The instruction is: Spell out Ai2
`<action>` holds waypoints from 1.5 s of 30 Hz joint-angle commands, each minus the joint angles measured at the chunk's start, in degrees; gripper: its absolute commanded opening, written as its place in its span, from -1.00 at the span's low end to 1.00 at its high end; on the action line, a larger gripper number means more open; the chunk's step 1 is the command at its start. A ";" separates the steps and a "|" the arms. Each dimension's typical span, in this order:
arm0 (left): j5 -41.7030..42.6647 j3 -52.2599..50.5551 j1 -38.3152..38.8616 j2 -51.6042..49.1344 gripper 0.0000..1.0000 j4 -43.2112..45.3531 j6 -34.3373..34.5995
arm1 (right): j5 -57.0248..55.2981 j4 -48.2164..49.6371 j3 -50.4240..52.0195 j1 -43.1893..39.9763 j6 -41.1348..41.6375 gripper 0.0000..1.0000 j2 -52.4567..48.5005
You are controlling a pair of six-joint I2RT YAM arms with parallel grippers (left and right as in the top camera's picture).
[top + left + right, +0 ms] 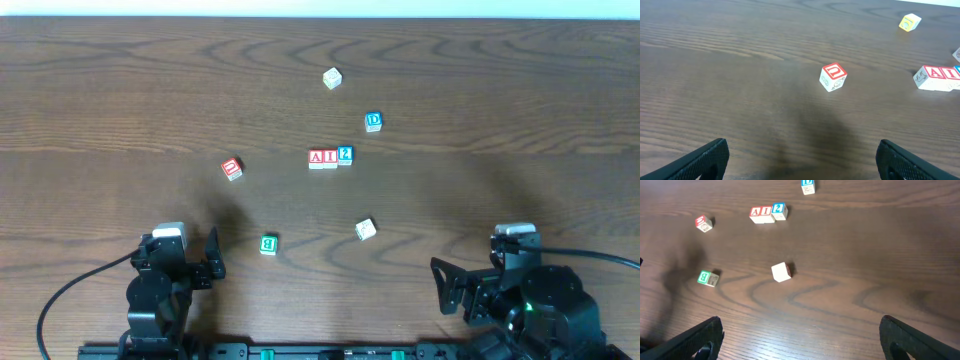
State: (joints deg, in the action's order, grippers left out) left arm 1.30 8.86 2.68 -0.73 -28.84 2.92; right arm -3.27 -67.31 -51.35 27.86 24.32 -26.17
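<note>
Three letter blocks stand touching in a row at the table's middle: a red A block, a red I block and a blue 2 block. The row also shows in the right wrist view, A, I, 2, and partly at the right edge of the left wrist view. My left gripper is open and empty near the front left edge. My right gripper is open and empty at the front right.
Loose blocks lie around: a red block to the left, a green block in front, a white block, a blue D block and a yellow-marked block at the back.
</note>
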 commanded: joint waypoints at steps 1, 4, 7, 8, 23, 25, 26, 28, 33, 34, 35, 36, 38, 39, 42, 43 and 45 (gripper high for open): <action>0.17 -0.94 -0.31 0.52 0.91 0.33 -0.17 | -0.37 0.00 -0.04 -0.04 -0.63 0.98 0.02; 0.17 -0.94 -0.31 0.52 0.90 0.33 -0.17 | -0.37 0.00 -0.04 -0.04 -0.63 0.98 0.02; 0.17 -0.94 -0.31 0.52 0.91 0.33 -0.17 | -0.37 0.00 -0.04 -0.04 -0.61 0.98 0.02; 0.17 -0.94 -0.31 0.52 0.90 0.33 -0.20 | -0.37 0.00 -0.04 -0.04 -0.63 0.98 0.02; 0.17 -0.94 -0.31 0.52 0.90 0.33 -0.17 | -11.52 14.80 13.51 -9.60 -18.01 0.98 12.66; 0.17 -0.94 -0.31 0.52 0.91 0.35 -0.17 | -11.52 16.15 16.33 -11.19 -17.99 0.98 15.10; 0.17 -0.94 -0.31 0.52 0.90 0.33 -0.17 | -11.52 16.79 17.64 -12.07 -17.99 0.98 16.24; 0.17 -0.94 -0.31 0.52 0.90 0.35 -0.17 | -11.52 18.21 20.22 -13.70 -17.99 0.98 18.49; 0.17 -0.94 -0.31 0.52 0.91 0.33 -0.17 | -11.52 20.37 25.64 -15.85 -17.99 0.99 24.90; 0.17 -0.94 -0.31 0.52 0.90 0.33 -0.17 | -11.52 20.37 26.45 -16.02 -17.99 0.98 25.86; 0.17 -0.94 -0.31 0.52 0.90 0.33 -0.17 | -11.50 20.37 27.10 -16.22 -17.97 0.98 25.90; 0.17 -0.94 -0.31 0.52 0.90 0.33 -0.17 | -11.50 20.39 27.63 -16.28 -17.99 0.99 25.79; 0.17 -0.94 -0.31 0.52 0.91 0.33 -0.17 | -11.52 20.44 28.72 -16.28 -17.99 0.99 25.86; 0.17 -0.94 -0.31 0.52 0.90 0.33 -0.17 | -11.52 20.44 29.42 -16.28 -17.99 0.98 25.86; 0.17 -0.94 -0.31 0.52 0.91 0.33 -0.20 | -11.15 20.41 31.76 -16.26 -17.92 0.98 25.86; 0.17 -0.94 -0.31 0.52 0.90 0.33 -0.17 | -10.73 20.46 32.81 -16.26 -17.92 0.99 25.86; 0.17 -0.94 -0.31 0.52 0.90 0.33 -0.20 | -10.10 20.50 34.75 -16.26 -17.86 0.99 25.86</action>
State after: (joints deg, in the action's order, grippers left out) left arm 1.30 8.84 2.66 -0.67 -28.62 2.94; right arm -13.89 -46.83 -18.57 12.38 7.11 -0.73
